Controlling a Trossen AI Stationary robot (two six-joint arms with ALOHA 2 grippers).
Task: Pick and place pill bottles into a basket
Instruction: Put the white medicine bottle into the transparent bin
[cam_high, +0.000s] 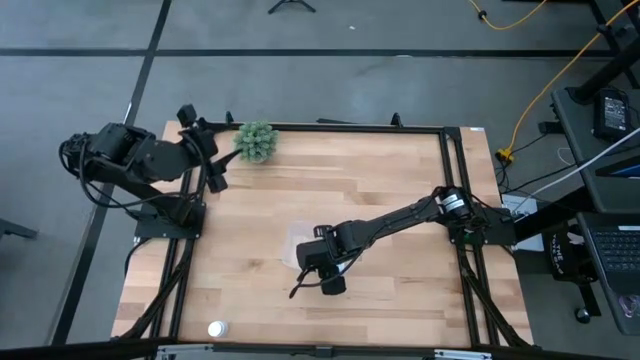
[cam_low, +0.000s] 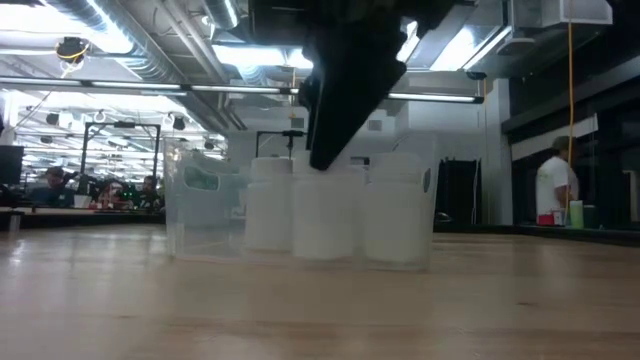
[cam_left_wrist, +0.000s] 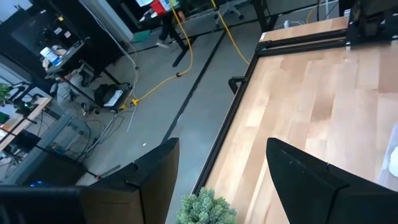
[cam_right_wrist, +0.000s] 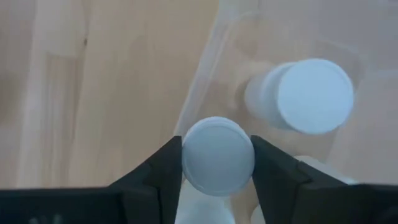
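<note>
White pill bottles with white caps stand in a clear basket on the pale striped wood tabletop; a green plant and what appears a black gripper.

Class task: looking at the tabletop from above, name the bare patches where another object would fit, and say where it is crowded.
Free: the wood between the green plant and the clear tray, and the stretch between the lone bottle and the right tool. Crowded: the tray, where that tool grips a bottle beside others.
</note>
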